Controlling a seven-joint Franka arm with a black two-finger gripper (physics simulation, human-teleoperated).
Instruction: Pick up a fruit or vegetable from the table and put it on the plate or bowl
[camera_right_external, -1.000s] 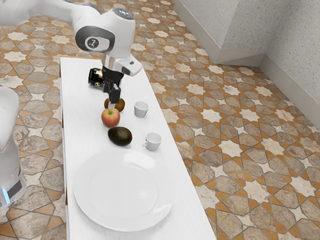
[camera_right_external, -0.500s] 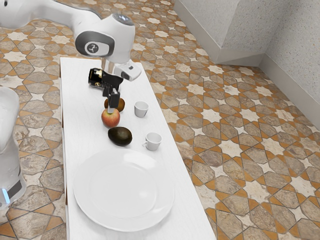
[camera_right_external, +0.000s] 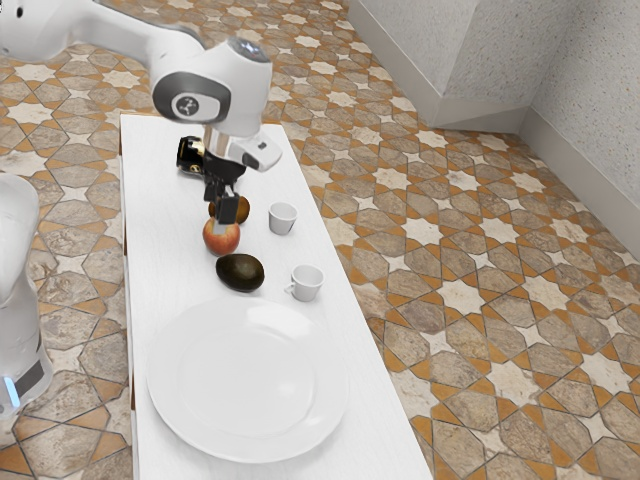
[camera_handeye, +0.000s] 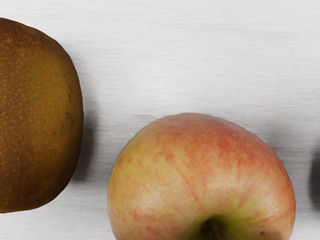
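My end effector (camera_right_external: 228, 210) hangs low over the white tabletop (camera_right_external: 160, 250), right above the red-yellow apple (camera_right_external: 222, 238). Can't tell if it's open or closed. Wrist view: the apple (camera_handeye: 200, 175) sits directly under my end effector, stem end visible, with the brown kiwi (camera_handeye: 35, 115) just beside it, not touching. The kiwi (camera_right_external: 243, 211) is just behind my end effector. The dark avocado (camera_right_external: 240, 272) lies just past the apple, and the big white plate (camera_right_external: 248, 380) lies further beyond that, nothing on it. Two small white cups (camera_right_external: 283, 217) (camera_right_external: 306, 282) stand off to the side.
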